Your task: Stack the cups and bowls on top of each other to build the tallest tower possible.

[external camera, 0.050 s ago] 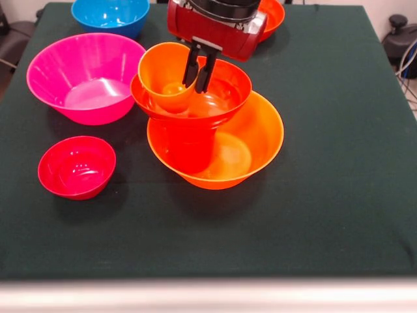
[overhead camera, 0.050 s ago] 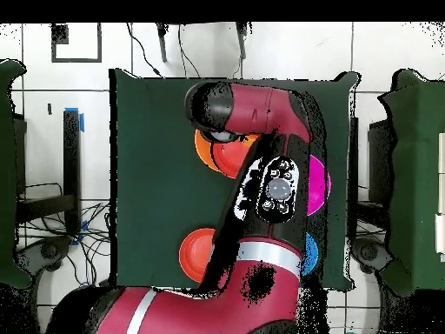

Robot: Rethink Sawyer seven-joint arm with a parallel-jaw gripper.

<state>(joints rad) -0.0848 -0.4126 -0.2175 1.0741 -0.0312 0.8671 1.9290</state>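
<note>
The tower stands mid-table. Its base is the wide orange bowl (external camera, 0.050 s ago: 260, 140), and a red-orange bowl (external camera, 0.050 s ago: 231, 88) sits raised inside it on a red-orange piece (external camera, 0.050 s ago: 189, 147) that looks like a cup. An orange cup (external camera, 0.050 s ago: 163, 75) hangs tilted over that bowl's left side. My gripper (external camera, 0.050 s ago: 197, 87) comes down from above, shut on the cup's right rim, with its fingers close together. In the overhead view the arm hides the gripper, and only a sliver of the orange bowl (overhead camera, 0.050 s ago: 207, 150) shows.
A pink bowl (external camera, 0.050 s ago: 88, 78) lies left of the tower, with a blue bowl (external camera, 0.050 s ago: 111, 14) behind it and a small crimson bowl (external camera, 0.050 s ago: 77, 166) in front. Another red-orange bowl (external camera, 0.050 s ago: 275, 16) sits behind the gripper. The dark green cloth's front edge is near.
</note>
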